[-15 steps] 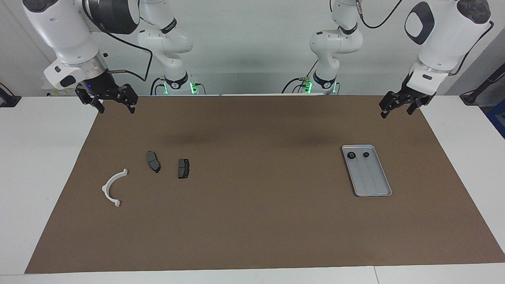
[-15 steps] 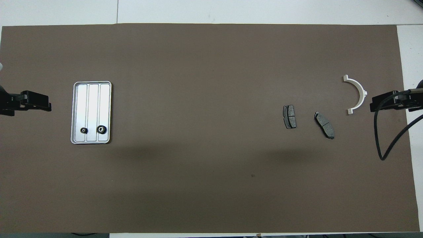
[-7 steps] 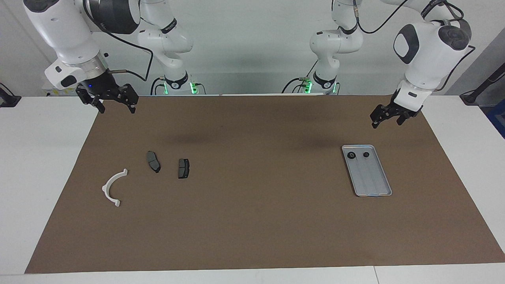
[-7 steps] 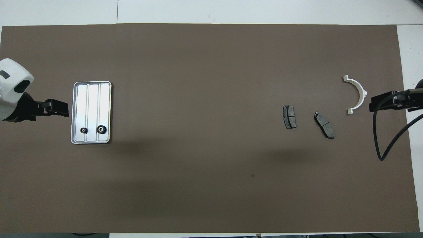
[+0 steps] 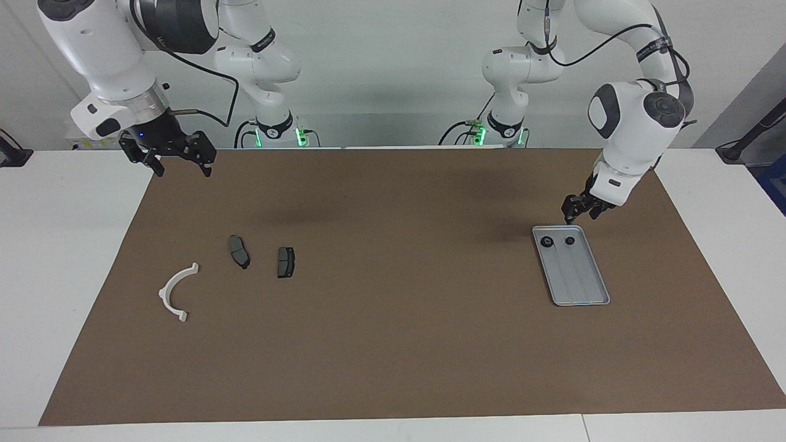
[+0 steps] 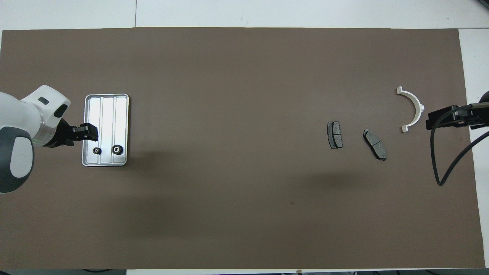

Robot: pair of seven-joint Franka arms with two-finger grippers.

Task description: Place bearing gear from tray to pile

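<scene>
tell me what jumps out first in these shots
The left pincer hangs low over the tray at the end nearest the robots, where two small dark gears sit. The right pincer waits above the mat's corner, near a white curved bracket.

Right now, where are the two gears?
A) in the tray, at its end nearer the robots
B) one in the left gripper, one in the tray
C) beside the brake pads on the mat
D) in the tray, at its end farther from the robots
A. Both gears lie in the tray at its end nearer the robots; the left gripper hangs above that end, not touching them, and the right gripper waits over the mat's edge.
</scene>
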